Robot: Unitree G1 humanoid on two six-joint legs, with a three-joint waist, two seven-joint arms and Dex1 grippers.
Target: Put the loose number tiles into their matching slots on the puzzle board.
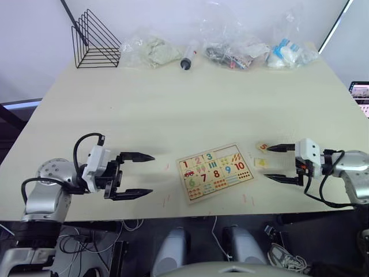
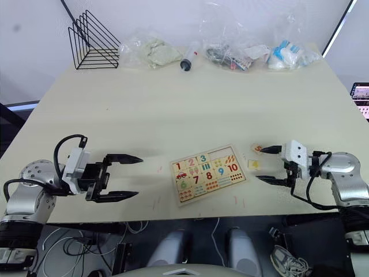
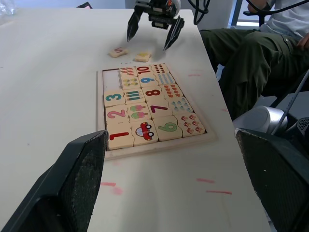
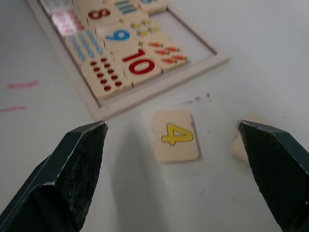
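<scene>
Pale wood puzzle board (image 1: pixel 214 172) is lying on the cream table (image 1: pixel 190 104), tiles 1, 2 and 3 seated in its slot row (image 3: pixel 116 104), the two slots past the 3 standing bare. In the left eye view, tile 4 (image 1: pixel 260 163) and tile 5 (image 1: pixel 263 147) are lying loose just beside the board's right end. The right gripper (image 1: pixel 281 163) is hovering beyond those tiles, jaws apart, empty. The left gripper (image 1: pixel 137 175) is hanging well left of the board, jaws apart, empty.

Left wrist view: the board is sitting ahead, both loose tiles past its far end, a seated person's legs (image 3: pixel 246 53) showing off the table's edge beyond the board.

Right wrist view: tile 4 is lying face up just off the board's end.
</scene>
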